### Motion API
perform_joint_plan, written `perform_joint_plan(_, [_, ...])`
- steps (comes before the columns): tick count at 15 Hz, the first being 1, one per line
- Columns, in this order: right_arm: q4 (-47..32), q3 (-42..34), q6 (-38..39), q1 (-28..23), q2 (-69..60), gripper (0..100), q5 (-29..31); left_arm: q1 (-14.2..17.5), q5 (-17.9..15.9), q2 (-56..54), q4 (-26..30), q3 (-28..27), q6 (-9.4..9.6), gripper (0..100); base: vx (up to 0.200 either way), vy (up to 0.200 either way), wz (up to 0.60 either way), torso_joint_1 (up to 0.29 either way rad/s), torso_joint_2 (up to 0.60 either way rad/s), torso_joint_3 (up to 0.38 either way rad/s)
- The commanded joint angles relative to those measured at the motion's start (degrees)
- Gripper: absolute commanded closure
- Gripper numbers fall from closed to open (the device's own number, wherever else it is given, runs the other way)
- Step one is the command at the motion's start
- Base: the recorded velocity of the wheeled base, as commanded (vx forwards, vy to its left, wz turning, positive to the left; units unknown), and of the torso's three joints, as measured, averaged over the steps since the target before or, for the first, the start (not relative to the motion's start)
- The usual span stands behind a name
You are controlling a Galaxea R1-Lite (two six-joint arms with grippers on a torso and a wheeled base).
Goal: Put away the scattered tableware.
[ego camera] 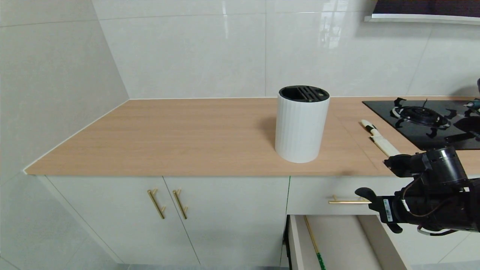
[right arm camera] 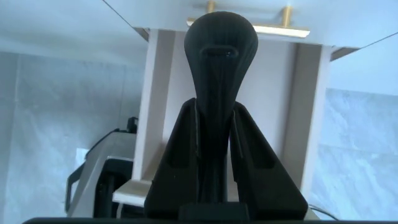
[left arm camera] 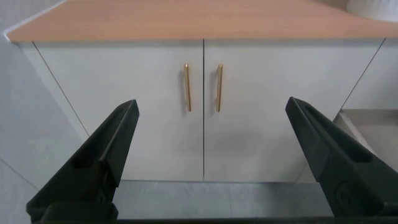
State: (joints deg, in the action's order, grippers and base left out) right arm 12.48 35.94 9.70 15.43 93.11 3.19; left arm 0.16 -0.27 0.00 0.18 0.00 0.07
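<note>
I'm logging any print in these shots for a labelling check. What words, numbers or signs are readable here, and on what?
No text here can be read.
White sticker on the right arm: print too small to read.
White holder, knife, cabinet doors: no print seen.

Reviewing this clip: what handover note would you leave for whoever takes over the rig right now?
Left gripper: open, empty, facing the cabinet doors.
Right gripper: shut, apparently empty, beside the drawer handle above the open drawer.
Things: a white knife lies on the counter between the white holder and the stove. A thin green-tipped stick lies in the open drawer.
Done: the stick looks stowed.
Left: the knife, probably into the holder.
</note>
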Motion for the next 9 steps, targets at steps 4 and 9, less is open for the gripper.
perform_joint_plan(4, [0.70,-1.22,-0.04,0.04,2.69,100,0.06,0.02,0.00,0.00,-0.01,0.00,0.01,0,0.000,0.000,0.00,-0.223,0.50,0.274])
perform_joint_plan(9, [2.19,-1.31,0.05,0.04,5.33,100,1.11,0.02,0.00,0.00,-0.01,0.00,0.01,0,0.000,0.000,0.00,-0.217,0.49,0.272])
